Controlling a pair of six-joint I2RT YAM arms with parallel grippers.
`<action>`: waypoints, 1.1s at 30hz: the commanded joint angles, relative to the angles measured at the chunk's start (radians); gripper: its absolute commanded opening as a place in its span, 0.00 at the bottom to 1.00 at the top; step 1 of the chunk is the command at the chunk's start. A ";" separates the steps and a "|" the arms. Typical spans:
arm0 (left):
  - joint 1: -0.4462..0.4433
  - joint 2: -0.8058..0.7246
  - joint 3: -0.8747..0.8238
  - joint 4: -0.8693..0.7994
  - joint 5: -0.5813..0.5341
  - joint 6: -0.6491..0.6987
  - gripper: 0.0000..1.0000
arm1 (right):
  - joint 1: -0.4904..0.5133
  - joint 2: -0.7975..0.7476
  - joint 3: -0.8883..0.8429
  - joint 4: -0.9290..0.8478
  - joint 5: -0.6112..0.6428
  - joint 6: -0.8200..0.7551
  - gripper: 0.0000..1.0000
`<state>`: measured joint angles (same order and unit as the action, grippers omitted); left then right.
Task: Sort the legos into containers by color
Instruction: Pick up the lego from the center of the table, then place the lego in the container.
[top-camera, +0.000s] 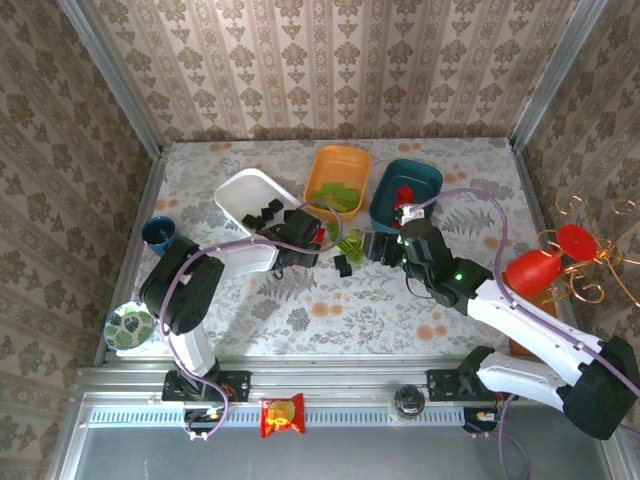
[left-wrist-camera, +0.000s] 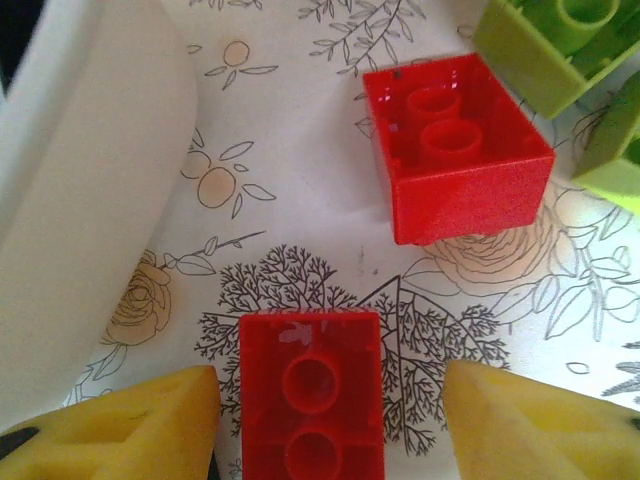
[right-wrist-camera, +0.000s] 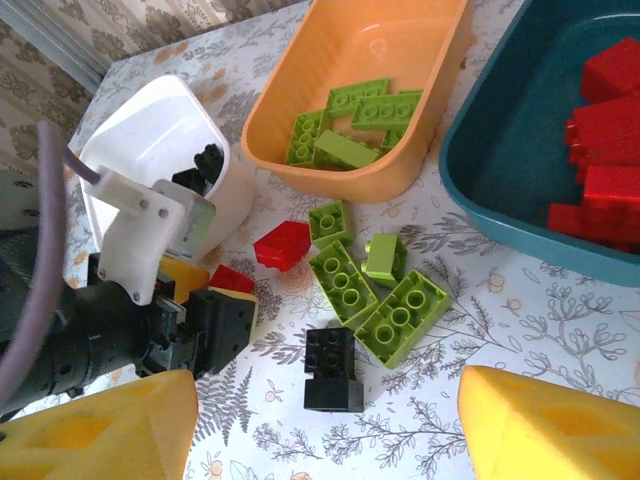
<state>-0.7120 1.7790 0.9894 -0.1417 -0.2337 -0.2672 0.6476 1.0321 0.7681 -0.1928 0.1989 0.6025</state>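
Well along: black legos (right-wrist-camera: 205, 158) sit in the white tray (right-wrist-camera: 140, 135), lime in the orange tray (right-wrist-camera: 400, 45), red in the teal tray (right-wrist-camera: 500, 150), but loose bricks (right-wrist-camera: 390, 310) lie just near of them (left gripper (left-wrist-camera: 335, 420) wide open astride a red brick (left-wrist-camera: 310, 370), not yet closed; right gripper (right-wrist-camera: 325, 430) open, empty).

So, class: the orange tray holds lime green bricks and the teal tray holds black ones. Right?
Not quite. The teal tray holds red bricks, not black; the right wrist view shows it. The orange tray does hold lime green bricks.
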 joint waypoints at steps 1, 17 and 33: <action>-0.007 0.022 0.018 0.008 -0.017 -0.001 0.62 | -0.008 -0.039 -0.015 -0.045 0.033 -0.004 0.71; -0.093 -0.063 -0.026 -0.016 -0.008 -0.025 0.34 | -0.038 -0.080 -0.038 -0.080 0.080 0.030 0.71; -0.110 0.128 0.538 0.045 0.357 -0.038 0.35 | -0.057 -0.220 -0.151 -0.142 0.270 0.174 0.72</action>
<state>-0.8154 1.8072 1.4345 -0.1093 0.0135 -0.2943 0.5934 0.8322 0.6315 -0.3191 0.4126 0.7410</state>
